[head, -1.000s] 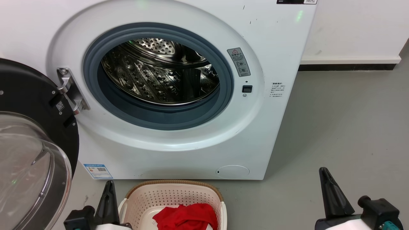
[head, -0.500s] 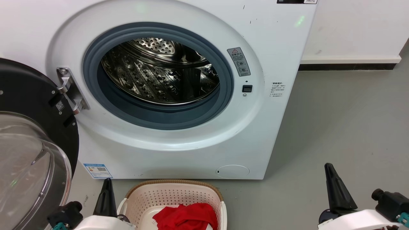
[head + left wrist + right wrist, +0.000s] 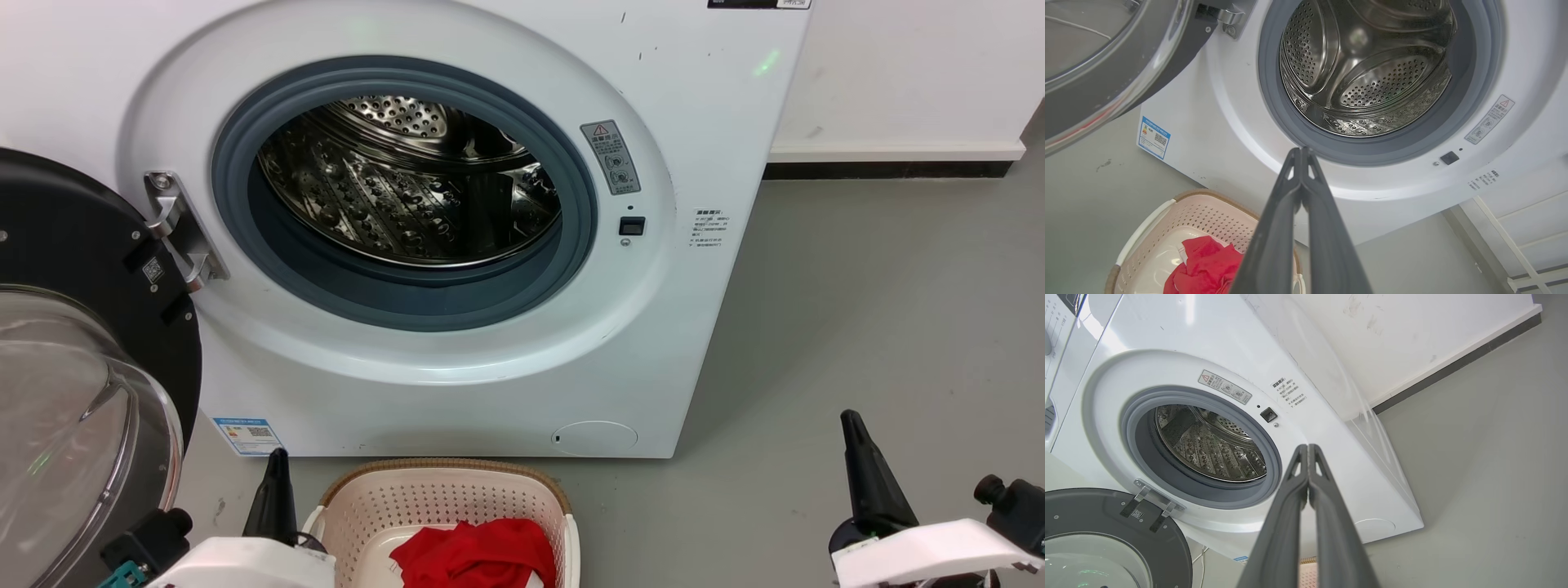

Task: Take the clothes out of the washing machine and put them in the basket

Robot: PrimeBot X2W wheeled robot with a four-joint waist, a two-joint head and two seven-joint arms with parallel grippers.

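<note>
Washing machine [image 3: 702, 98]: door [image 3: 73, 245] swung open at the left.
Basket [image 3: 441, 472]: on the floor [image 3: 857, 310], just before the machine.
Clothes [image 3: 478, 555]: red heap inside it.
Left end effector [image 3: 277, 469]: closed, beside the basket.
Right end effector [image 3: 853, 429]: closed, well apart, over the floor.

Grey floor [image 3: 857, 327] carries white washer [image 3: 710, 122], far, back toward wall [image 3: 898, 73]. Basket [image 3: 441, 468] stands on floor, near, just before washer's front, slightly left. Dark skirting [image 3: 882, 171] bounds floor far right.
</note>
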